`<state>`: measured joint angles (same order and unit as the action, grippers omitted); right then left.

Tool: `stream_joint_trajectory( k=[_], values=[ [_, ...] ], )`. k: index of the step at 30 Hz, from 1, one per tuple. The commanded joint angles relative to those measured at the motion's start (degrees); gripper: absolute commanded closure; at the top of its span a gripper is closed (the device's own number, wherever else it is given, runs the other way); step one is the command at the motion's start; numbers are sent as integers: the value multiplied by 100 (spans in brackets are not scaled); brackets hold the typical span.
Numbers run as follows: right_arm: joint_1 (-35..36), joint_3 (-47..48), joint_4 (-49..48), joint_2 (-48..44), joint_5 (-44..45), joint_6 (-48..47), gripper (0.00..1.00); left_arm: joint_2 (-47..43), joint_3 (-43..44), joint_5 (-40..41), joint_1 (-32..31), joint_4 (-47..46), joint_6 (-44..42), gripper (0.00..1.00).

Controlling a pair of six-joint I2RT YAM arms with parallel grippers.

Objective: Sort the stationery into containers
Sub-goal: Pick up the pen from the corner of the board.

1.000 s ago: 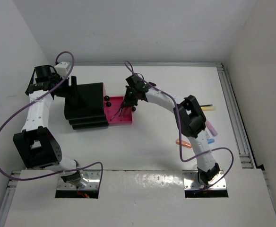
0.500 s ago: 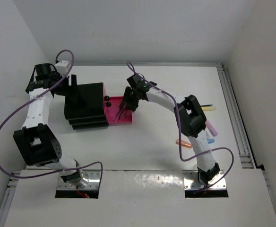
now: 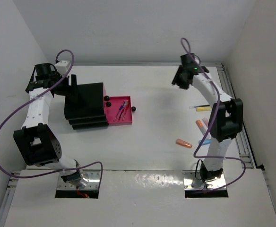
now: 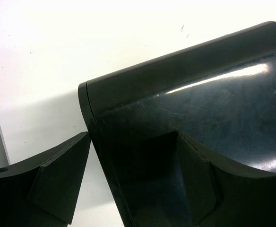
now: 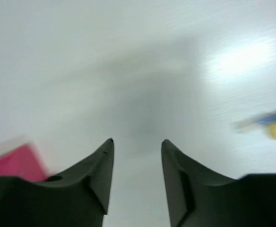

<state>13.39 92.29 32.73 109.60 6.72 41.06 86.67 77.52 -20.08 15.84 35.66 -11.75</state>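
Right wrist view: the black right fingers (image 5: 98,179) are seen partly apart, empty, above the white tabletop (image 5: 128,71); the left fingers (image 4: 57,179) are spread wide beside the glossy black stepped box (image 4: 190,94).

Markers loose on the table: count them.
4. Yellow marker farthest back; pinkish marker beside the right arm; blue marker half hidden behind it; orange marker nearest. The arm may hide more.

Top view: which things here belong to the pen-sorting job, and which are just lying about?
Job: black drawer box, open pink drawer, pens inside it, yellow highlighter, orange highlighter.
Just there: purple cables, metal rail.
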Motion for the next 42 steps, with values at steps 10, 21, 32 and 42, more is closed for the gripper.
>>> stream_joint_trajectory(
  k=[10, 21, 32, 42],
  values=[
    [-1594, -554, 1174, 377, 295, 183, 53, 253, -281, 267, 34, 371, -47, 21],
    [-1523, -327, 780, 764, -371, -1084, 55, 254, -281, 303, 42, 433, -161, 21],
    [-1523, -455, 226, 404, -1532, -7042, 43, 315, -211, -137, 60, 512, -469, 20],
    [-1708, -432, 990, 606, -2702, -9625, 43, 254, -202, -93, 60, 424, -434, 21]
  ],
)
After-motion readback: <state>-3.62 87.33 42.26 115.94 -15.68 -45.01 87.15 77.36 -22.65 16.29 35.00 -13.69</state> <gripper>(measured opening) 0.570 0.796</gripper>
